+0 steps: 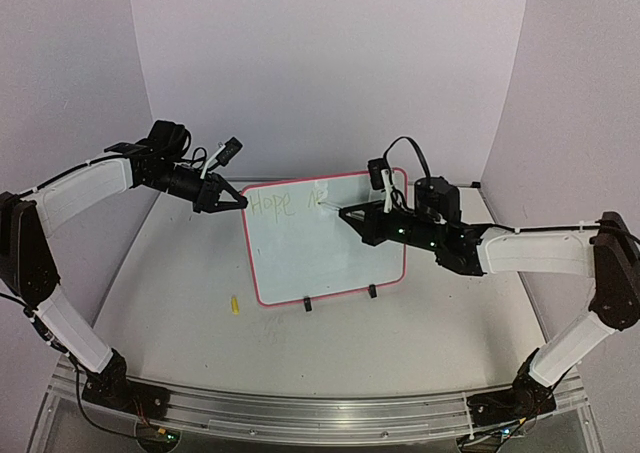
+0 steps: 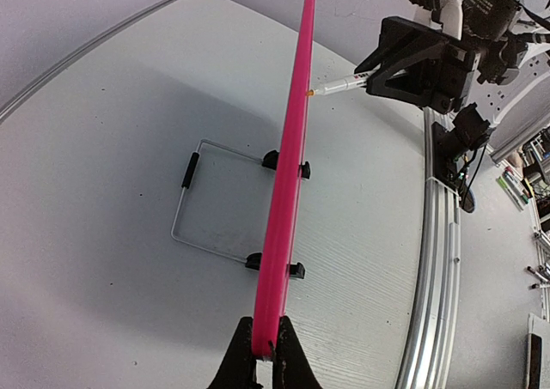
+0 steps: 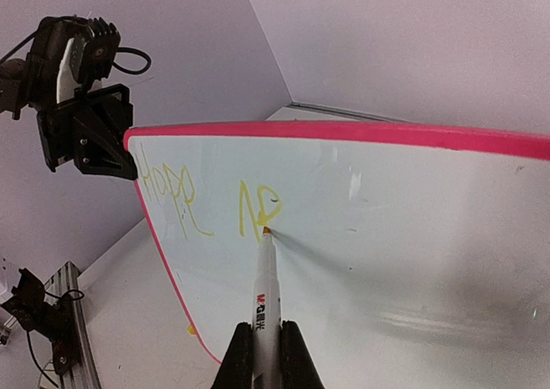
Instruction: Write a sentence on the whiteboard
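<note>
The whiteboard (image 1: 320, 248), white with a red-pink frame and two black clip feet, stands upright mid-table. It shows edge-on in the left wrist view (image 2: 290, 174). My left gripper (image 1: 236, 201) is shut on its upper left corner (image 2: 266, 348). My right gripper (image 1: 348, 214) is shut on a white marker (image 3: 266, 307) whose orange tip touches the board face. The sentence (image 3: 210, 200) reads "Hope" and the start of a second word in faint yellow. The marker also shows from the left wrist (image 2: 344, 83).
A small yellow marker cap (image 1: 235, 304) lies on the table left of the board's lower corner. A wire stand (image 2: 219, 202) props the board from behind. An aluminium rail (image 1: 300, 413) runs along the near table edge. Lilac walls enclose the back and sides.
</note>
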### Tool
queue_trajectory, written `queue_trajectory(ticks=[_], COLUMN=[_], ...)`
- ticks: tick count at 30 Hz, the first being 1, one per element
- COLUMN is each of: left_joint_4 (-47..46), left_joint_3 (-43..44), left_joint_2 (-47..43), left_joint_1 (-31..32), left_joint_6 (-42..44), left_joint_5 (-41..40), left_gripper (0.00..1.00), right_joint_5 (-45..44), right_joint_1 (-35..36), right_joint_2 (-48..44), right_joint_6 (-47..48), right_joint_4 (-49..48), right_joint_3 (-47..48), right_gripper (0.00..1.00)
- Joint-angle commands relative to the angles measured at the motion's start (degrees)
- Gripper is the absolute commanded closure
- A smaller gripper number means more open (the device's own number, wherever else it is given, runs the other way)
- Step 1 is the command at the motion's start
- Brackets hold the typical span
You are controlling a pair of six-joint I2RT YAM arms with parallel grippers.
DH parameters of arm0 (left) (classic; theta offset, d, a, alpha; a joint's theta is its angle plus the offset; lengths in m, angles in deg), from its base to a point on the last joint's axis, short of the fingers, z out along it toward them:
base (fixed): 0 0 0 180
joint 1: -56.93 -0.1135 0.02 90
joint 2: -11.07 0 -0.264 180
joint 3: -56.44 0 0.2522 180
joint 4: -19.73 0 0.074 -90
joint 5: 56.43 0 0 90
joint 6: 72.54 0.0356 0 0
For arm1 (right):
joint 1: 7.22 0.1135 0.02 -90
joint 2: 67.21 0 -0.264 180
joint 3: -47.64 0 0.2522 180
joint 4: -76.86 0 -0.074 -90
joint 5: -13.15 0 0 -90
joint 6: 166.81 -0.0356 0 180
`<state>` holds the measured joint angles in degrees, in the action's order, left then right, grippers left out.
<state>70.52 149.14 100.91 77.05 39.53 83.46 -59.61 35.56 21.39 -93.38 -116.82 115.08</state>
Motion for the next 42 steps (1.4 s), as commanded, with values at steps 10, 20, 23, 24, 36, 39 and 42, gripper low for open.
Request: queue_trajectory(ticks=[10, 20, 23, 24, 36, 39, 42], left_joint_4=[1.7, 1.71, 1.73, 1.72, 1.66, 1.66, 1.65], left_joint_3=[0.43, 0.43, 0.43, 0.43, 0.25, 0.17, 0.11], left_joint_2=[0.28, 0.3, 0.4, 0.39, 0.42, 0.31, 0.3], left_joint_1=[1.42, 1.44, 1.41, 1.41, 1.41, 1.41, 1.41], left_joint_6=[1.43, 1.46, 1.44, 1.45, 1.48, 1.43, 1.45], left_joint_5=[-1.22, -1.26, -1.27, -1.31, -1.55, -1.52, -1.49], left_gripper=[1.0, 1.0, 1.0, 1.0, 1.0, 1.0, 1.0], right_joint_5=[-6.46, -6.26, -5.94, -5.96, -2.67, -2.22, -2.89], right_joint_1=[-0.56, -0.6, -0.58, -0.57, -0.58, -0.55, -0.57], right_joint_2=[-2.54, -2.53, -1.99, -1.96, -6.37, -8.62, -10.27], right_joint_6=[0.03, 0.31, 0.25, 0.29, 1.59, 2.02, 2.69], right_joint_4=[0.07, 0.2, 0.21, 0.23, 2.0, 3.12, 4.31], right_joint_3=[-1.98, -1.8, -1.57, -1.56, -2.67, -3.11, -3.32], right_gripper=[1.0, 1.0, 1.0, 1.0, 1.0, 1.0, 1.0])
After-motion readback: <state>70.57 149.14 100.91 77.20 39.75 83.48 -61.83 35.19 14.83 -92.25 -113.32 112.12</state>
